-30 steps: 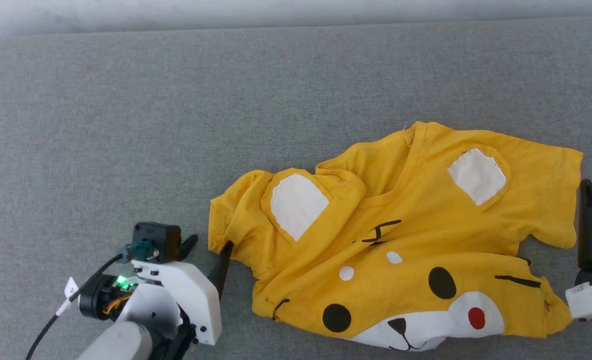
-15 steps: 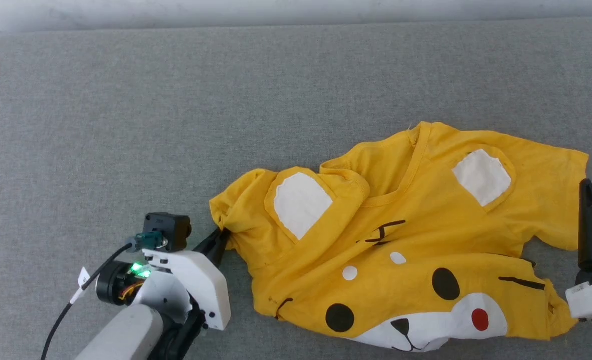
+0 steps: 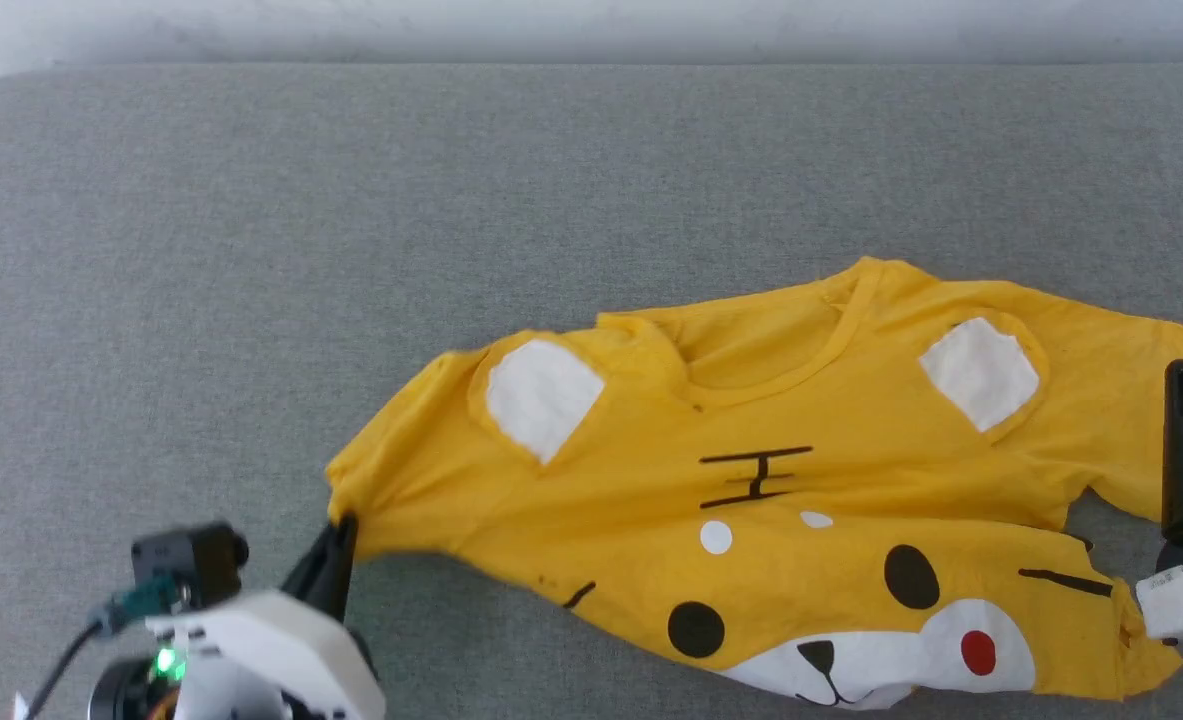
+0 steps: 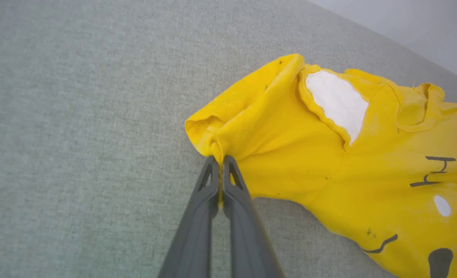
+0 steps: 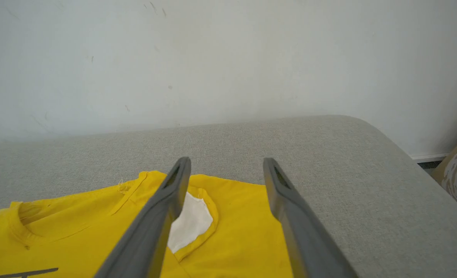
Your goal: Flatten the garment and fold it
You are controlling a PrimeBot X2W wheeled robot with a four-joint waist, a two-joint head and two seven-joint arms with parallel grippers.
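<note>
The garment (image 3: 801, 470) lay face up, right of centre on the grey cushion (image 3: 251, 220). The left gripper (image 4: 221, 162) pinched its left sleeve hem tight. The right gripper (image 5: 226, 164) stood wide open, holding nothing, at its right edge.

No words, numbers or brands are showing legibly; the garment (image 3: 631, 500) is carrying a printed cartoon animal face, not lettering.
</note>
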